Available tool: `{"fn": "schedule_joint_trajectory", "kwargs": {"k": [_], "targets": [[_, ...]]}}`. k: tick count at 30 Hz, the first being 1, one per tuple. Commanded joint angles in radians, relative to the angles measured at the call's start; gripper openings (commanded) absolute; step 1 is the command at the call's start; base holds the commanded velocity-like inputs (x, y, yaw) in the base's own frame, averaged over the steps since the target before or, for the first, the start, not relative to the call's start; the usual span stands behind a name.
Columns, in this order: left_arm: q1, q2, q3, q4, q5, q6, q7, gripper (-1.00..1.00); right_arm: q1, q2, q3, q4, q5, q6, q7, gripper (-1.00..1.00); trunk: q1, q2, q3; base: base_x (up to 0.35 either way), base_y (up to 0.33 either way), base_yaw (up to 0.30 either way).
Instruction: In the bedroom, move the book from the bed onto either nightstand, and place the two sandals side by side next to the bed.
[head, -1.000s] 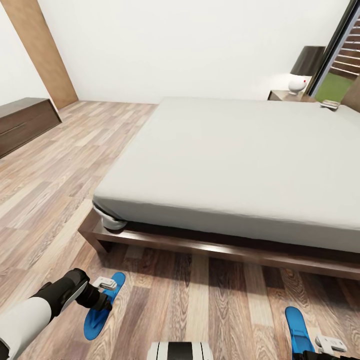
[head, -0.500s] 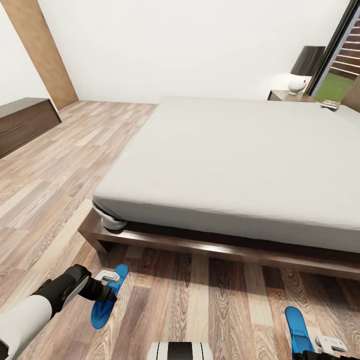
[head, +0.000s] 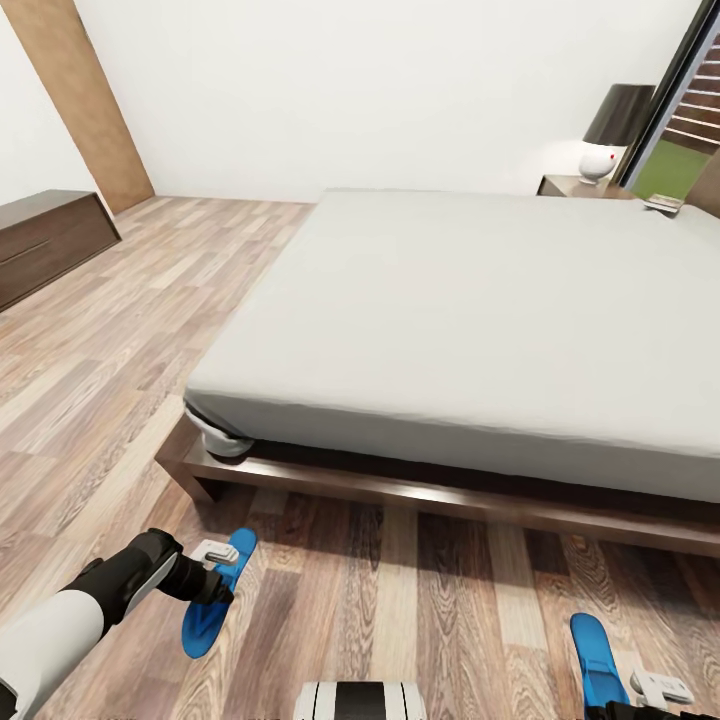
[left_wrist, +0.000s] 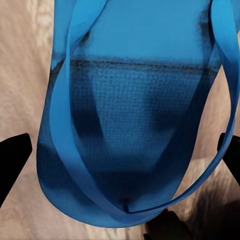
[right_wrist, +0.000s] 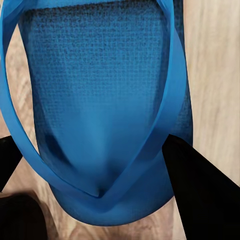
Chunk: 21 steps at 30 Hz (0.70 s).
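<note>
Head view looks down across the bed; both wrist views sit close above sandals.

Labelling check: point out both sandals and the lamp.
left sandal (head: 213, 597), head view, sole middle
right sandal (head: 597, 653), head view, sole
lamp (head: 618, 115), head view, dark shade

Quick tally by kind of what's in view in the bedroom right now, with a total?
Blue sandals: 2, one at the left tool, one at the right tool
Bed: 1
Nightstand: 1
Table lamp: 1
Dark dresser: 1
Total: 6
</note>
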Motion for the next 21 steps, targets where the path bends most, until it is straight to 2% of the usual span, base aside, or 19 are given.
{"fn": "schedule_joint_trajectory", "kwargs": {"k": [1,8,15,21], "targets": [[-0.001,0.001,-0.006,-0.002,0.009,0.005,0.002,-1.0,-0.001,0.001,-0.005,-0.002,0.007,0.003,0.009,-1.0,0.0,-0.001,-0.005,0.0,0.0,0.0],[-0.001,0.001,-0.006,-0.002,0.009,0.005,0.002,-1.0,-0.002,0.001,-0.005,-0.002,0.007,0.003,0.009,-1.0,0.003,-0.002,-0.032,0.0,0.0,0.0],[-0.001,0.001,-0.006,-0.002,0.009,0.005,0.002,-1.0,-0.002,0.001,-0.005,-0.002,0.007,0.002,0.009,-1.0,0.003,-0.002,-0.032,0.0,0.0,0.0],[-0.001,0.001,-0.006,-0.002,0.009,0.005,0.001,-1.0,-0.002,0.001,-0.005,-0.002,0.007,0.003,0.009,-1.0,0.006,-0.004,-0.055,0.0,0.0,0.0]]}}
